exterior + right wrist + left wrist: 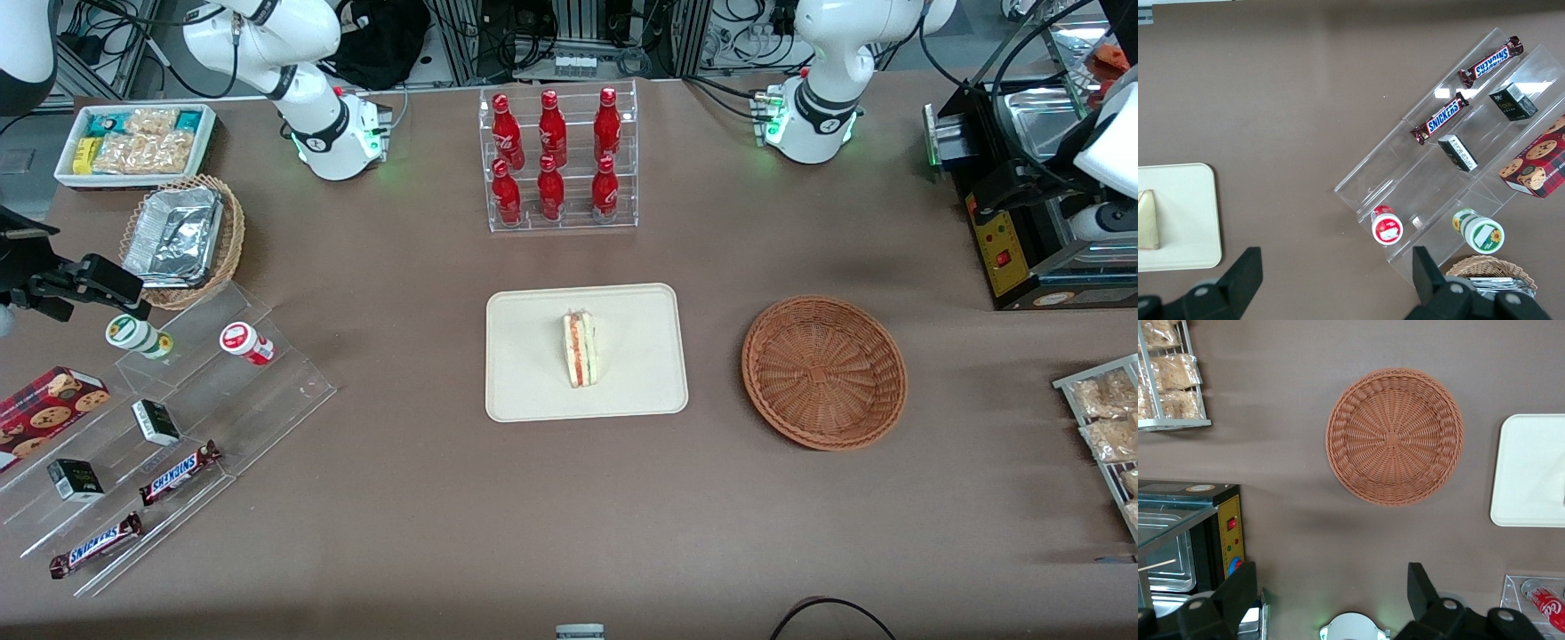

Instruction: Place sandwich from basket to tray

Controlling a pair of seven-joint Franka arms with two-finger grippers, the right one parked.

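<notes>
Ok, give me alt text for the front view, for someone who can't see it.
The sandwich lies on the cream tray at mid-table, and the woven basket beside it holds nothing. The working arm's gripper is raised above the table, fingers open, holding nothing.

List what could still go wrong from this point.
Little is left to fail: the sandwich already lies on the tray and the basket is empty. The open claw hangs high above the table beside the basket; a low retreat might clip the basket or the black machine nearby.
</notes>
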